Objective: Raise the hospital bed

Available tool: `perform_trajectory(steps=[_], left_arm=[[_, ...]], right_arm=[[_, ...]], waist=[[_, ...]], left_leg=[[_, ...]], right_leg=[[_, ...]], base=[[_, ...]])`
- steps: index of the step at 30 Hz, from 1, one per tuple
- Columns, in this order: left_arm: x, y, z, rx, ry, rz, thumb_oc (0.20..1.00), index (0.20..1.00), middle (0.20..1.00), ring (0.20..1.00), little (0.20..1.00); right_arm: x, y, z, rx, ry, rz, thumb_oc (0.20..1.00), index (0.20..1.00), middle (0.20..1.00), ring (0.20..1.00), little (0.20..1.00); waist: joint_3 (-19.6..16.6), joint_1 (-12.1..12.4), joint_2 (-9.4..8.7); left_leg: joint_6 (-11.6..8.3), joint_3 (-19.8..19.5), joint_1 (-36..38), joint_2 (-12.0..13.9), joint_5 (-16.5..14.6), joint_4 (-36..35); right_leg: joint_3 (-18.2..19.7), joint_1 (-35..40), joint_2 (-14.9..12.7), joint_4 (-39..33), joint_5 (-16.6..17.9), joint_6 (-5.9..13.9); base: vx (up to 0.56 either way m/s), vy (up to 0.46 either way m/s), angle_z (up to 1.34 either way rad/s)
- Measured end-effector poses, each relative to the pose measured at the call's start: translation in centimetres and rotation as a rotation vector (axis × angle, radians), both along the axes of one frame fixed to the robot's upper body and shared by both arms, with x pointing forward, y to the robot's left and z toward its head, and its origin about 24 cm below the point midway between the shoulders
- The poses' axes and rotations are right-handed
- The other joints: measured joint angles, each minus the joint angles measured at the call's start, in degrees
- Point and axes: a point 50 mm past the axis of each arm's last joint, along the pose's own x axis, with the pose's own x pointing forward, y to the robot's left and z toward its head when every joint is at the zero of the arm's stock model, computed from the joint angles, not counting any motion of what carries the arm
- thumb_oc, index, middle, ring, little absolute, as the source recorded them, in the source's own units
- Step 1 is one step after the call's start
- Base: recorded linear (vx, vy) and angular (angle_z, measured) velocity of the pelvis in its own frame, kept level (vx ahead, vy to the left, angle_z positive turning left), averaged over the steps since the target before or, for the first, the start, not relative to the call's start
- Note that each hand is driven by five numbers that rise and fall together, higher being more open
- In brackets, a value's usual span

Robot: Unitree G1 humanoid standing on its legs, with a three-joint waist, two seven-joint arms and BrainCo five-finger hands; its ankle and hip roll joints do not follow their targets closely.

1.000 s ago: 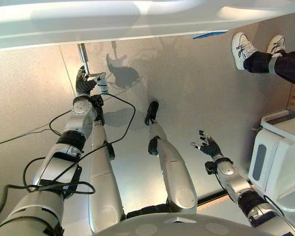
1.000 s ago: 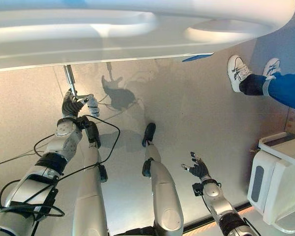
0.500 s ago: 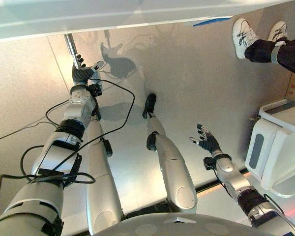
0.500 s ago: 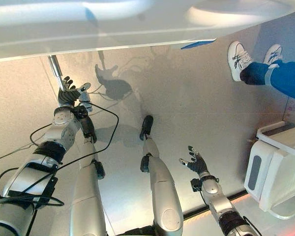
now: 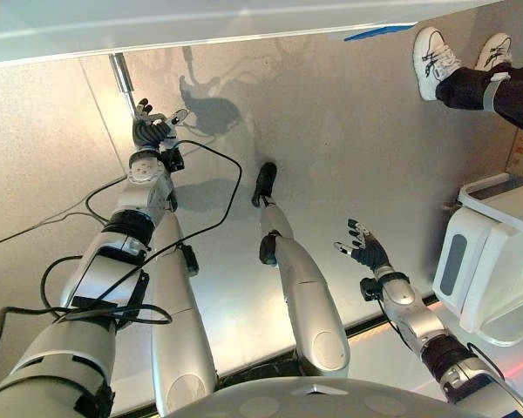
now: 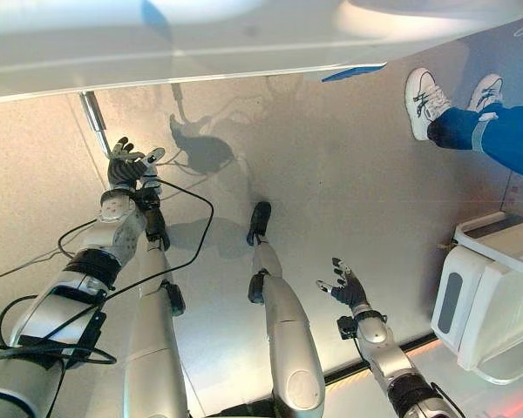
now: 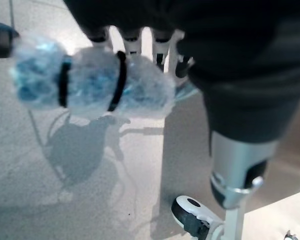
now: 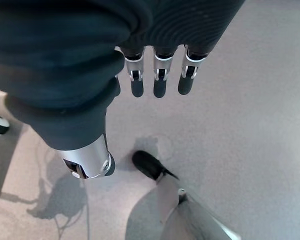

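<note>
The hospital bed (image 5: 200,22) spans the far edge of the head views as a broad white panel above the grey floor (image 5: 349,157); a slim metal crank rod (image 5: 120,80) descends from beneath the bed at the robot's left; the left hand (image 5: 150,131) is raised just beside the lower end of this rod, with its fingers spread and gripping nothing; in the left wrist view a handle wrapped in bluish-white padding (image 7: 92,85) with dark bands lies across the straight fingers (image 7: 131,44), and contact between them cannot be determined; a white caster (image 7: 192,220) stands on the floor beyond; the right hand (image 6: 347,290) hangs low over bare floor on the robot's right, fingers extended and empty; a person's white shoes (image 5: 436,63) stand at the far right, beside a white bin (image 5: 492,252).
</note>
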Motion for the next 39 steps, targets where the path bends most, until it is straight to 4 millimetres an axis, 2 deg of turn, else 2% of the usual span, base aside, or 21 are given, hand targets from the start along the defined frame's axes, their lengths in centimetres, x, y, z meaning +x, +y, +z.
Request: perform_trajectory(steps=[10, 16, 36, 37, 39], left_arm=[[-0.1, -0.2, -0.8, -0.007, 0.023, 0.001, 1.000, 1.000, 1.000, 1.000, 1.000], [-0.2, -0.2, -1.1, -0.007, 0.031, 0.002, 1.000, 1.000, 1.000, 1.000, 1.000], [-0.4, 0.3, -2.0, -0.005, 0.084, 0.021, 1.000, 1.000, 1.000, 1.000, 1.000], [-0.4, 0.2, -2.1, -0.006, 0.084, 0.019, 0.200, 0.200, 0.200, 0.200, 0.200], [-0.4, 0.0, -2.0, -0.011, 0.075, 0.013, 0.200, 0.200, 0.200, 0.200, 0.200]], right_arm=[[0.2, 0.3, 0.5, 0.010, -0.034, 0.011, 1.000, 1.000, 1.000, 1.000, 1.000], [0.2, 0.3, 0.5, 0.009, -0.032, 0.009, 1.000, 1.000, 1.000, 1.000, 1.000], [0.2, 0.2, 0.5, 0.006, -0.034, 0.000, 1.000, 1.000, 1.000, 1.000, 1.000], [0.2, 0.2, 0.5, 0.006, -0.034, 0.000, 1.000, 1.000, 1.000, 1.000, 1.000], [0.2, 0.2, 0.5, 0.006, -0.034, -0.001, 1.000, 1.000, 1.000, 1.000, 1.000]], waist=[[0.0, -0.3, 0.00], [0.0, -1.5, 0.00], [0.0, -1.5, 0.00], [0.0, -1.4, 0.00], [0.0, -1.4, 0.00]], left_leg=[[0.00, 0.0, -0.8, 0.2, 0.2, 0.0], [0.03, 0.5, -0.2, 0.2, 0.3, 0.0], [0.00, 1.9, -0.5, 0.7, 0.6, -0.1], [-0.01, 1.9, -0.5, 0.7, 0.6, -0.1], [0.00, 2.0, -0.6, 0.7, 0.6, -0.1]], right_leg=[[0.1, -1.0, 0.1, 0.1, 0.1, -0.09], [0.7, -1.0, 0.1, 0.5, 0.2, -0.24], [2.1, -2.2, 0.5, 0.4, 1.0, -0.46], [2.2, -2.3, 0.5, 0.5, 1.0, -0.46], [2.2, -2.5, 0.5, 0.5, 1.0, -0.46]], base=[[-0.01, -0.007, 0.00], [-0.01, -0.001, -0.03], [0.00, -0.002, -0.02], [0.00, 0.000, 0.00], [0.00, 0.000, 0.00]])
